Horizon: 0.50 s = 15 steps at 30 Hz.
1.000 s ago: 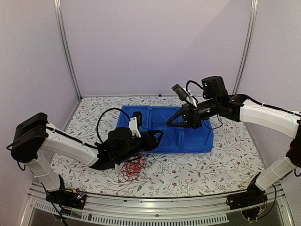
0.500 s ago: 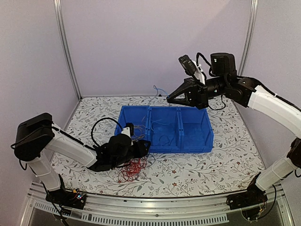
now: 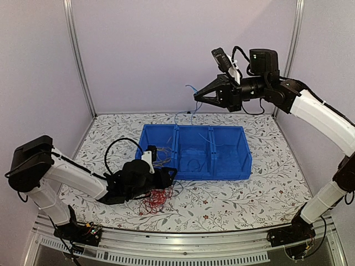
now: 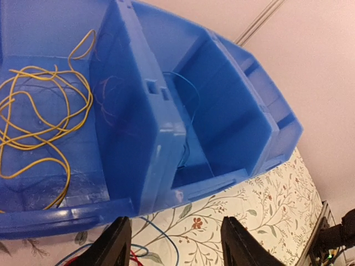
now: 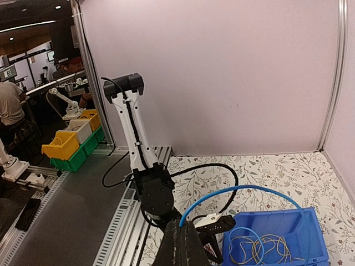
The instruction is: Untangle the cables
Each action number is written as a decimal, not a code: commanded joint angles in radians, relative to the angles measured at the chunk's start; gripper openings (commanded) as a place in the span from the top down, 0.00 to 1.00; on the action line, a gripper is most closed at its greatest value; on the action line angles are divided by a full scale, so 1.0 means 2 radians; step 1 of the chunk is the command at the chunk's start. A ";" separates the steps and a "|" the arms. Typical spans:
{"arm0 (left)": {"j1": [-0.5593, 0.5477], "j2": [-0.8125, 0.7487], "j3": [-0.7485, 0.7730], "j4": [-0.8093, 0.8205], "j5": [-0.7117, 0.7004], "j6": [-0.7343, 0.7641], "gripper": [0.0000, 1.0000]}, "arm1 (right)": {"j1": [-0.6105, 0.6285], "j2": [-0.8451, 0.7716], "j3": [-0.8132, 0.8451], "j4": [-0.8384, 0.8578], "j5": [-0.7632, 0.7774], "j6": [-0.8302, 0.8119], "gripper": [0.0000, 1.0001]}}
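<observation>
My right gripper (image 3: 195, 97) hangs high above the blue bin's (image 3: 230, 166) far edge, shut on a blue cable (image 3: 191, 90) whose thin strands trail down toward the bin. In the right wrist view the blue cable (image 5: 238, 191) arcs out of the shut fingertips (image 5: 182, 226) into the bin (image 5: 310, 221). Yellow cables (image 4: 39, 122) lie looped in the bin's left compartment. A pile of red cables (image 3: 158, 199) lies on the table by my left gripper (image 3: 169, 176). The left gripper (image 4: 176, 235) is open and empty at the bin's near wall (image 4: 138, 122), over a loose blue cable (image 4: 161, 233).
The floral table (image 3: 249, 194) is walled by pale panels and metal posts (image 3: 77, 61). The left arm's thick black cable (image 3: 119, 147) loops beside the bin. An aluminium rail (image 3: 183, 244) runs along the near edge.
My right gripper has risen from the bin up and back, drawing the blue cable with it. The left arm has drawn back and sunk toward the table in front of the bin.
</observation>
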<state>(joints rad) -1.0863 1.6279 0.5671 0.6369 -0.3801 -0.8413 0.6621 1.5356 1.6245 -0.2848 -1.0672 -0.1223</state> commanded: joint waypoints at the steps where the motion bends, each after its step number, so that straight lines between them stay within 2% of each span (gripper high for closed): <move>1: -0.028 -0.046 -0.004 0.004 -0.009 0.061 0.45 | -0.008 0.024 -0.004 0.007 0.016 -0.007 1.00; 7: -0.055 -0.093 -0.010 -0.037 -0.030 0.090 0.45 | -0.036 0.061 -0.039 0.037 0.018 -0.014 1.00; 15: -0.069 -0.177 -0.057 -0.085 -0.089 0.072 0.45 | -0.085 0.138 -0.070 0.061 0.002 -0.013 1.00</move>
<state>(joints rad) -1.2102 1.3499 0.5037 0.5419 -0.4702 -0.6914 0.5312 1.7451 1.5116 -0.1989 -1.0477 -0.1398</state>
